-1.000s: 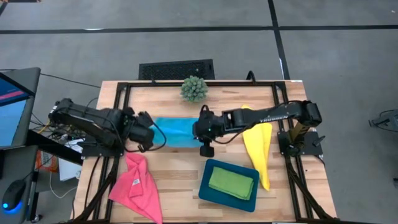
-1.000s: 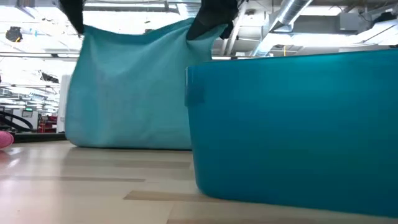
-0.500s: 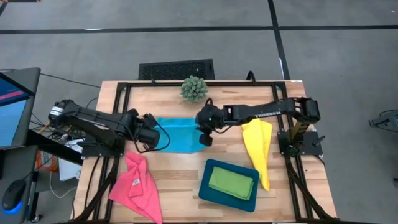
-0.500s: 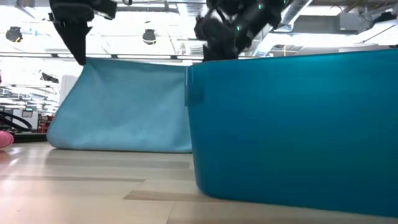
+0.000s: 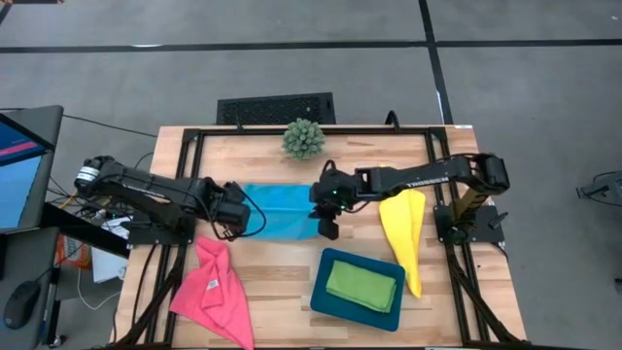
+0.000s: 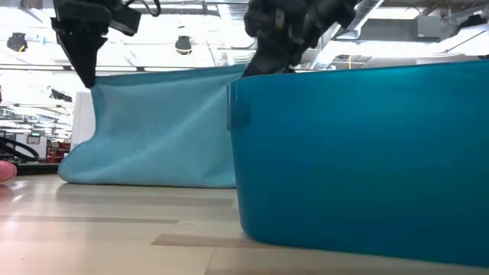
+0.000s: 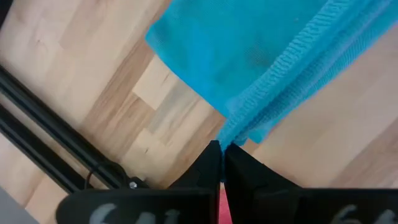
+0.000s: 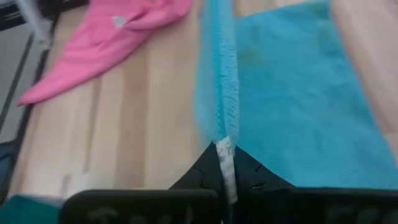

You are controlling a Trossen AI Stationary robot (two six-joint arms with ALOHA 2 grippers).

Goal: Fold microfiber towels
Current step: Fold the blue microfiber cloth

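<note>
The sky blue towel [image 5: 279, 209] is held up by two top corners between my grippers. Its lower part rests on the table [image 6: 145, 172]. My left gripper [image 5: 240, 220] is shut on its left corner and also shows in the low view [image 6: 82, 72]. My right gripper [image 5: 327, 222] is shut on its right corner [image 6: 263, 65]. The hot pink towel [image 5: 214, 287] lies crumpled at the near left. The yellow towel [image 5: 403, 228] lies at the right. The lime green towel [image 5: 361, 285] lies folded in the teal tray [image 5: 326, 292]. My left gripper pinches the towel's upper left corner [image 7: 235, 132] between its two fingertips, at the hemmed edge. The fingers point down from above. The cloth hangs below them with its lower part on the table. My right gripper pinches the towel's upper right corner [image 8: 222, 134] by the hem, where a white tag [image 8: 226, 158] shows between the fingers. The fingers point down from above. The top edge runs nearly taut toward the other gripper.
A spiky green ball plant [image 5: 303, 139] stands at the far edge behind the towel. The teal tray fills the low view's right [image 6: 359, 153]. Bare wood lies between the pink towel and the tray [image 5: 277, 282].
Both grippers have come down with the blue towel's top edge, still shut on its corners, and shifted a little toward the near edge. The towel's lower part has stayed on the table and spread out to the left.
</note>
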